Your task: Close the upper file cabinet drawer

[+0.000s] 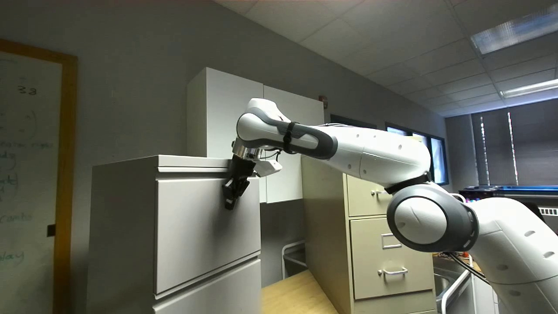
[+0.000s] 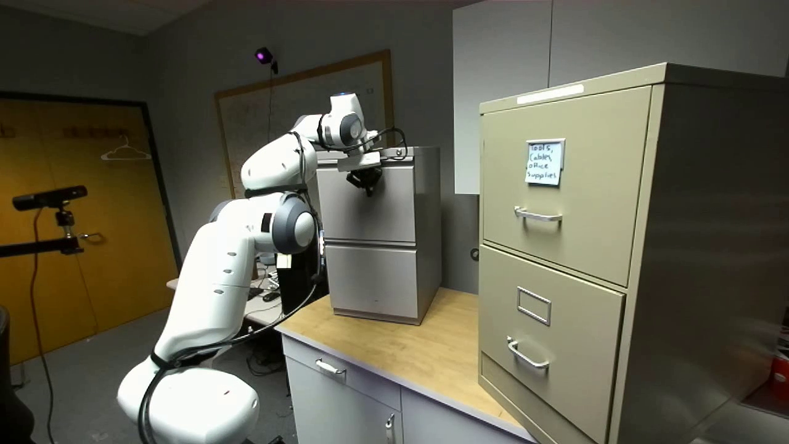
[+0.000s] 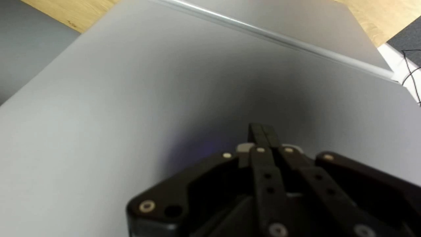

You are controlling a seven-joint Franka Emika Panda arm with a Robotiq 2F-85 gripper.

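Note:
The upper file cabinet drawer (image 1: 187, 235) is the broad plain front at the top of the light grey file cabinet (image 1: 122, 240). It shows in both exterior views, with the drawer (image 2: 345, 216) and cabinet side (image 2: 429, 234). Its front looks flush with the cabinet and the lower drawer; no interior shows. My gripper (image 1: 229, 204) points down at the drawer's upper part, at or very near its front; contact cannot be told. The gripper also shows in an exterior view (image 2: 368, 191). In the wrist view its fingertips (image 3: 263, 126) are together, with nothing between them, before the drawer face (image 3: 98, 98).
The cabinet stands on a wooden countertop (image 2: 431, 345). A beige cabinet (image 2: 555, 246) with label holders and handles stands beside it. A white two-door cupboard (image 1: 235, 113) hangs on the wall behind. A whiteboard (image 1: 26, 174) is on the wall.

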